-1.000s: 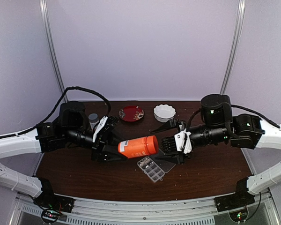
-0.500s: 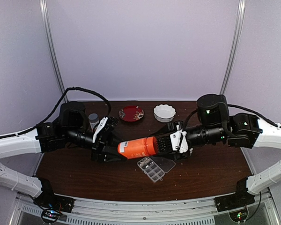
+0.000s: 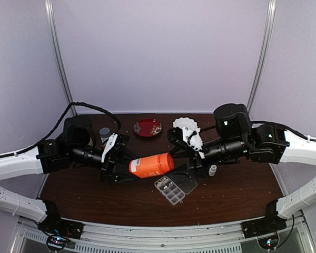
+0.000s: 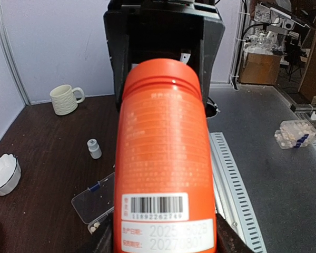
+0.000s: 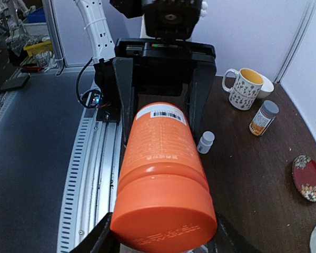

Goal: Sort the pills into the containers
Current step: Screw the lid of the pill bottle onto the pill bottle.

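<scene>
A large orange bottle (image 3: 150, 165) hangs on its side above the table between both arms. My left gripper (image 3: 132, 167) is shut on its base end; in the left wrist view the fingers (image 4: 101, 243) flank the barcode label. My right gripper (image 3: 177, 157) is shut on the bottle's orange cap (image 5: 166, 224). Just below, the clear pill box (image 3: 170, 190) lies on the table with its lid (image 3: 187, 184) open. A few whitish pills (image 4: 94, 226) show in one end cell.
A small white bottle (image 3: 213, 169) stands right of the box. At the back are a red plate (image 3: 147, 127), a white scalloped bowl (image 3: 182, 123) and an amber bottle (image 3: 104, 133). The wrist views show a cream mug (image 4: 65, 99) and a patterned mug (image 5: 245, 87).
My right gripper moved left onto the orange bottle's cap, narrowed around it, then rolled at the wrist. The small white bottle has come into view. The left arm shifted slightly left.
</scene>
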Robot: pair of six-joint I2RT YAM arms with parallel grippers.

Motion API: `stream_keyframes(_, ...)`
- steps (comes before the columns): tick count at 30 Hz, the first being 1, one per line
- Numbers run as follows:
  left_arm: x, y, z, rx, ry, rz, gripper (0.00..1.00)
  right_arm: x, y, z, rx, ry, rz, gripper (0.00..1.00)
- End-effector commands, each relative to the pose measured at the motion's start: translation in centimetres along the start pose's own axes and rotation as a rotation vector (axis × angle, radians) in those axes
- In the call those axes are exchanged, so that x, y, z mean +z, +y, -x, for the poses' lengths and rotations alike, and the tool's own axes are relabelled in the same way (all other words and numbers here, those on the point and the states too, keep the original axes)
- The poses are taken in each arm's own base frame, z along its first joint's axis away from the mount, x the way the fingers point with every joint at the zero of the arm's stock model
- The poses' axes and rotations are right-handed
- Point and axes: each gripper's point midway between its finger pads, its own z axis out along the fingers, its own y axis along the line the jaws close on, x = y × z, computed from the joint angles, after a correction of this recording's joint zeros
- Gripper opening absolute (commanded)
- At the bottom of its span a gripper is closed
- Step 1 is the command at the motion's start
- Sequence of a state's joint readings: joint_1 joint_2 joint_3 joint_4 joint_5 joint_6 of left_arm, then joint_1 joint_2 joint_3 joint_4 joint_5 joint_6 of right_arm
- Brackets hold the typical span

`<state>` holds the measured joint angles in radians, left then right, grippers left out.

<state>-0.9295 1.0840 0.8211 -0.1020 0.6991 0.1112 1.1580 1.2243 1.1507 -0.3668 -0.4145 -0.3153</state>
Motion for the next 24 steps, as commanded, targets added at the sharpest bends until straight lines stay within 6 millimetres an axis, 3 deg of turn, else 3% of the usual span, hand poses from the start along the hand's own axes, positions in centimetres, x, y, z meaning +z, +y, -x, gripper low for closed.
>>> stream_keyframes(1, -0.2, 3.1, 1.9, 0.119, -0.065, 0.169, 0.00, 1.5, 0.4, 3.0, 0.467, -0.057, 0.075, 0.40)
stream_keyframes(6, -0.5, 4.0, 2.1, 0.184, -0.054, 0.241, 0.00, 2.1, 0.0, 3.0, 0.866, -0.024, 0.072, 0.40)
stream_keyframes(10, -0.8, 4.9, 2.1, 0.221, -0.041, 0.300, 0.00, 1.9, -0.1, 4.1, 1.137, -0.145, 0.128, 0.36)
stream_keyframes(11, -0.8, 5.1, 2.0, 0.229, -0.034, 0.314, 0.00, 1.9, -0.2, 4.1, 1.177, -0.161, 0.131, 0.31)
stream_keyframes(14, -1.1, 5.6, 2.1, 0.251, -0.023, 0.356, 0.00, 1.8, -0.5, 4.0, 1.217, -0.163, 0.115, 0.33)
stream_keyframes(16, -1.3, 5.9, 2.1, 0.258, -0.023, 0.383, 0.00, 1.7, -0.9, 3.8, 1.218, -0.167, 0.093, 0.48)
stream_keyframes(19, -1.7, 6.2, 2.0, 0.240, -0.021, 0.410, 0.00, 0.9, -0.9, 4.2, 1.131, -0.185, 0.089, 0.98)
stream_keyframes(24, -1.4, 4.8, 1.9, 0.222, -0.044, 0.337, 0.00, -2.0, -0.7, 2.4, 0.609, -0.195, -0.041, 1.00)
